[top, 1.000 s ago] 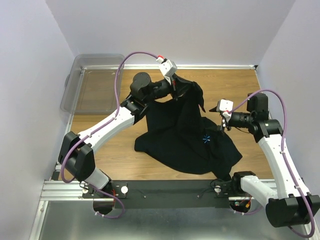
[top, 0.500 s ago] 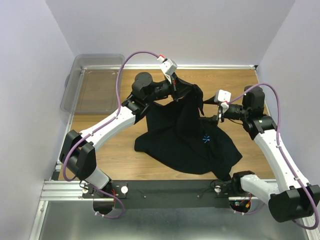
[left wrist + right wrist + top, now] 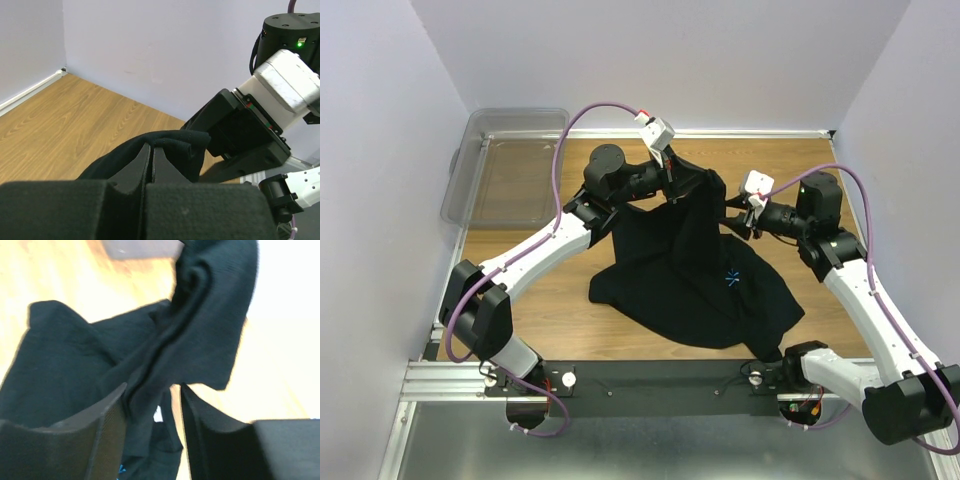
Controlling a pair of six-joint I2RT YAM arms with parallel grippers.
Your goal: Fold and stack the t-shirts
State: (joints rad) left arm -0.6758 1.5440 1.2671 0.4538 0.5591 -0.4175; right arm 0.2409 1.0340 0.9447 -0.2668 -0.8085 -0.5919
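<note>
Left gripper (image 3: 151, 152) pinches a raised fold of the black t-shirt (image 3: 690, 270), holding its far edge above the table (image 3: 530, 300), apparently to present a hanging corner. Right gripper (image 3: 152, 390) stands spread astride that corner, unclamped; the remainder lies crumpled mid-table.

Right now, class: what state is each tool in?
Left tool: closed, pinching the black shirt.
Right tool: open, a fold of that shirt between its jaws, not clamped.

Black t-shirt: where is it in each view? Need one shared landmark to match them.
Top external: t-shirt centre, far edge raised, rest spread on the wooden table.
Left wrist: t-shirt bottom centre, a bunched fold.
Right wrist: t-shirt centre, hanging from the top.
Shared landmark: the wooden table, in all three.
</note>
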